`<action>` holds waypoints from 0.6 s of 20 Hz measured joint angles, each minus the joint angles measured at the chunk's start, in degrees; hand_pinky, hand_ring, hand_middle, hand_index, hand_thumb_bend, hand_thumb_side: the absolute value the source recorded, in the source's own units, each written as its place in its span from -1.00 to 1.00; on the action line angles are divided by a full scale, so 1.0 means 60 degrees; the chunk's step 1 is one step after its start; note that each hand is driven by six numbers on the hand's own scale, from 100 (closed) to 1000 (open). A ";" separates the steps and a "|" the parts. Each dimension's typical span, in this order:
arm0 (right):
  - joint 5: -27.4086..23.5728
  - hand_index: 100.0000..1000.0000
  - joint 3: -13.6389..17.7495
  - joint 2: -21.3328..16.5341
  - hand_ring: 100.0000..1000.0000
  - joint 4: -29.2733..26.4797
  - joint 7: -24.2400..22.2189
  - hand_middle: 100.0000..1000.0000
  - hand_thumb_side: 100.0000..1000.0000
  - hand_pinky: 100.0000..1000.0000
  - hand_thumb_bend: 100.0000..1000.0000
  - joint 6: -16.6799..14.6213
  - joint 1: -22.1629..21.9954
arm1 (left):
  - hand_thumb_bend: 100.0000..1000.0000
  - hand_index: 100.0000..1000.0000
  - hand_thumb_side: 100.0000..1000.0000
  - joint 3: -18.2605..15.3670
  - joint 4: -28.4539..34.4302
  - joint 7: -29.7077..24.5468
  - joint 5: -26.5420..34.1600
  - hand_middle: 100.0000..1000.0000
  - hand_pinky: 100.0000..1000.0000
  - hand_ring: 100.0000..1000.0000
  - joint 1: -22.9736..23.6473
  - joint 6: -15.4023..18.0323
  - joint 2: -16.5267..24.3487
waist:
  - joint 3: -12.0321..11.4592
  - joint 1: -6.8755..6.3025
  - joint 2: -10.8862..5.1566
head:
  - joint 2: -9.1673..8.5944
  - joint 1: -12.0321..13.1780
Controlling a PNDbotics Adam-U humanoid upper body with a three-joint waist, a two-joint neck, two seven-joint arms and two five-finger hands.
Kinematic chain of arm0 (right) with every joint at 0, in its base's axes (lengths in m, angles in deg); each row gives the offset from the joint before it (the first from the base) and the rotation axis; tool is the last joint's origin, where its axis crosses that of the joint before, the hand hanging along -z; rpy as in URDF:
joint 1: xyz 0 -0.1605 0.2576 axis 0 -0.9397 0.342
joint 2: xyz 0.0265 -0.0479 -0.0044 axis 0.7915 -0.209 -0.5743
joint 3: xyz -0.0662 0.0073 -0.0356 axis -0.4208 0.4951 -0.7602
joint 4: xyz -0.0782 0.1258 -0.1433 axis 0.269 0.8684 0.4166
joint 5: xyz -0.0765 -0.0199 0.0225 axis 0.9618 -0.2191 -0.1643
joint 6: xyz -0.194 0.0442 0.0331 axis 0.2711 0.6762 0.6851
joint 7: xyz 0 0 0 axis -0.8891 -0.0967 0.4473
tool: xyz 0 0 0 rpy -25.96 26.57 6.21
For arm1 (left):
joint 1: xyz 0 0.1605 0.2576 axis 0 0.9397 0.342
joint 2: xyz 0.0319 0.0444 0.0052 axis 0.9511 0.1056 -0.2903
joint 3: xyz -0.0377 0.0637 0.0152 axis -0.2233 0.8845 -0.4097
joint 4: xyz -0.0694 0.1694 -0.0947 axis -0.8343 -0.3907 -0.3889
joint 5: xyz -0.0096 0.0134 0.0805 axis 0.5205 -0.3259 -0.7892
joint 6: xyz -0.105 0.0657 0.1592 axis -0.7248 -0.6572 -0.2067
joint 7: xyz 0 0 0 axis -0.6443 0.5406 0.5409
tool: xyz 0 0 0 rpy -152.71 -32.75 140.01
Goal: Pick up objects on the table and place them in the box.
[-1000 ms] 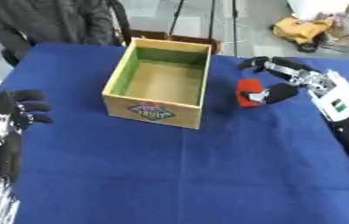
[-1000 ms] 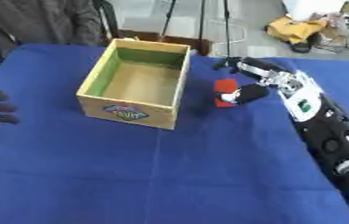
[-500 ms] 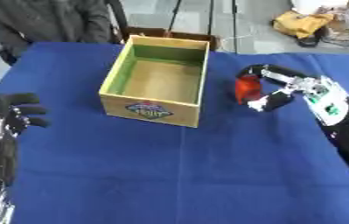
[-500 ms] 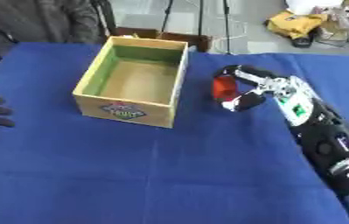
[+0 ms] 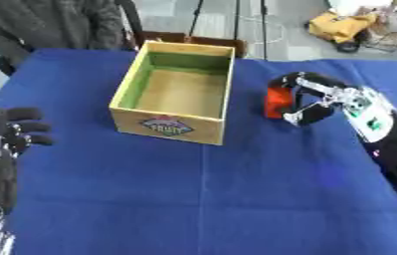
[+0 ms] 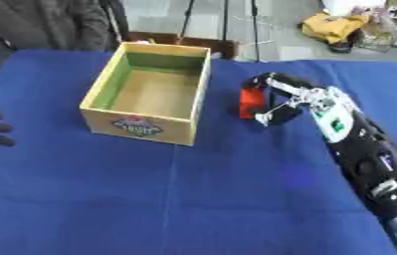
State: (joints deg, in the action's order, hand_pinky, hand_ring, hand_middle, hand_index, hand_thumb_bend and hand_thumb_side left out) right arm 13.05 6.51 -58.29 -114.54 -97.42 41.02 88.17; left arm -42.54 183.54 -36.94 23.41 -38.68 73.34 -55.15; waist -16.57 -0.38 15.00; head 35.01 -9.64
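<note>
Red object [image 5: 277, 101] — still to the right of the box [image 5: 177, 92], right hand [image 5: 313, 102] curled around it; lift clear of the rim before release.

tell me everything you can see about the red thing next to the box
The red object is small and blocky, with a flat bright red face toward the box and a red top edge; what it is made of I cannot tell. The right hand curls over it from above and the right, fingers and thumb around it. It sits to the right of the wooden box, apart from it, over the blue tablecloth. Whether it rests on the cloth or is lifted is unclear.
</note>
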 measured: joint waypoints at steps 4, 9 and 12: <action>-0.0289 0.62 -0.0040 0.0000 -0.18 -0.0195 0.0658 -0.14 -1.00 -0.38 -1.00 0.0091 -0.0062 | 0.21 0.28 0.63 0.0000 -0.0001 0.0000 0.0000 0.12 -0.07 0.12 0.0003 0.0000 -0.0001 | 0.0036 0.0011 -0.0017 | -0.0005 -0.0015; -0.0847 0.64 -0.0172 -0.0017 -0.20 -0.0964 0.1033 -0.12 -1.00 -0.37 -1.00 0.0213 -0.0010 | 0.21 0.28 0.63 0.0000 -0.0001 0.0001 -0.0005 0.12 -0.07 0.12 0.0010 0.0001 -0.0002 | 0.0063 0.0064 -0.0110 | -0.0005 -0.0016; -0.1183 0.64 -0.0229 -0.0028 -0.20 -0.1329 0.1063 -0.11 -1.00 -0.36 -1.00 0.0332 0.0214 | 0.22 0.28 0.62 0.0000 -0.0001 0.0001 -0.0021 0.12 -0.07 0.12 0.0011 0.0001 -0.0002 | 0.0000 0.0123 -0.0157 | -0.0006 -0.0016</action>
State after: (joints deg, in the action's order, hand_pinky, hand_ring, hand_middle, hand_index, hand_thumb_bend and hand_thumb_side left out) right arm 5.95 5.14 -58.46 -122.52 -91.05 43.01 89.45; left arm -42.54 183.53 -36.94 23.29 -38.61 73.34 -55.16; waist -16.57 0.36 14.06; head 34.97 -9.74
